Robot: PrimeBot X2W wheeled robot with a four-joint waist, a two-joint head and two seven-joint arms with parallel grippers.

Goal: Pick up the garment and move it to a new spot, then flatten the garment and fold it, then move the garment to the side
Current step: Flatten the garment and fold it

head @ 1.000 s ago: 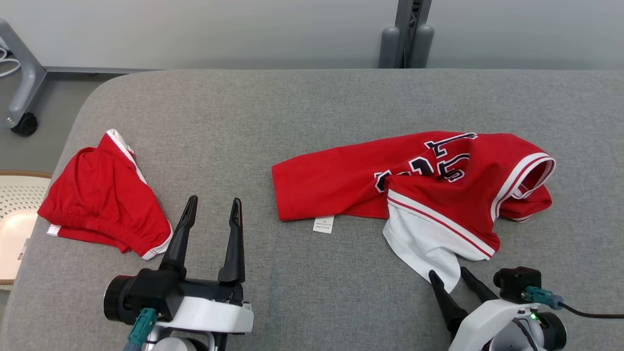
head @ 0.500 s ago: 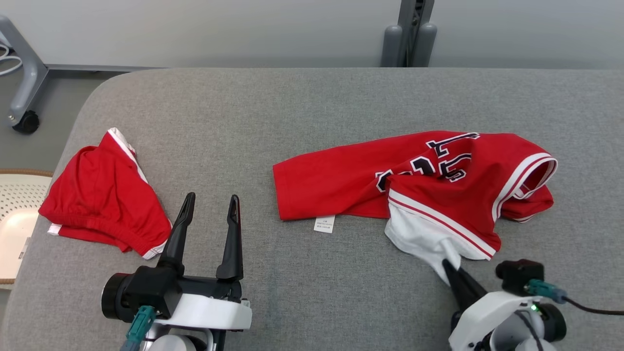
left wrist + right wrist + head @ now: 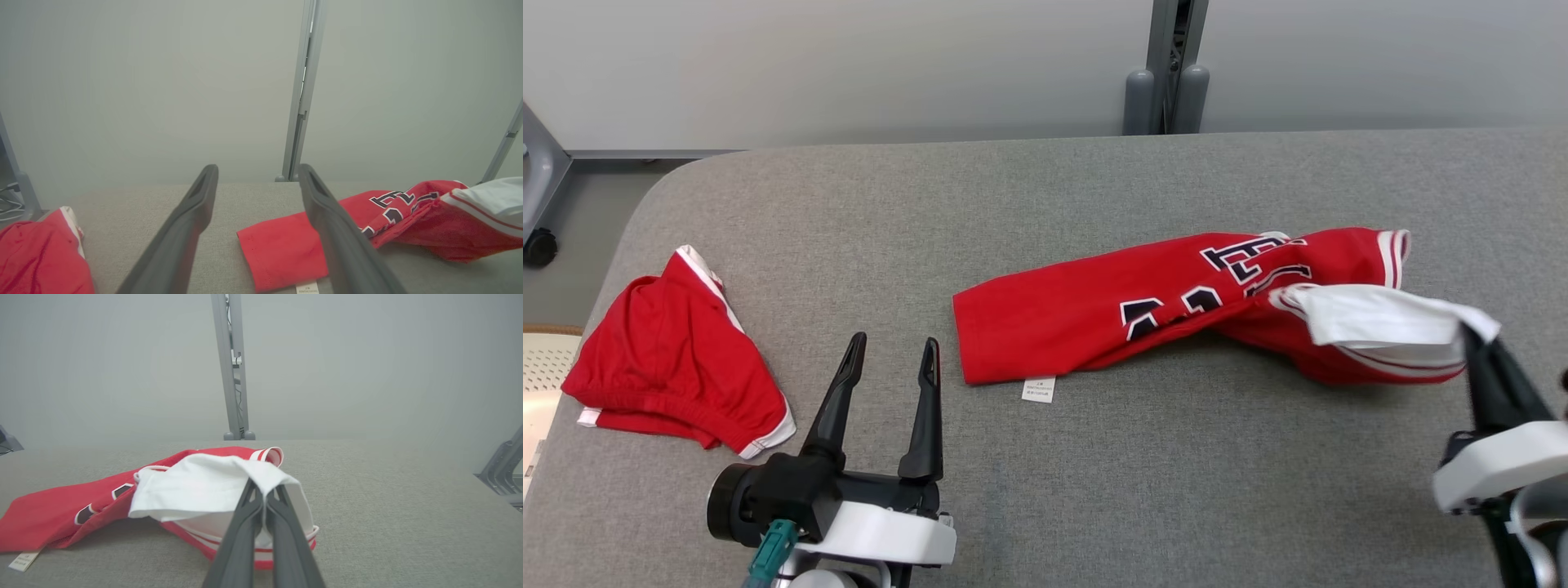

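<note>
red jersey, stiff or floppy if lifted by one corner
Likely floppy: the red jersey sags from the right pincer, which is shut on its white edge. Probably light, since one pinch holds that end up. The far end lies on the grey table, so it may drag.

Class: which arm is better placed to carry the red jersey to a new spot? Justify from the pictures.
Right. The right claw is shut on the jersey at its white lining, that end lifted. The left claw stands open, apart from it, holding nothing.
</note>
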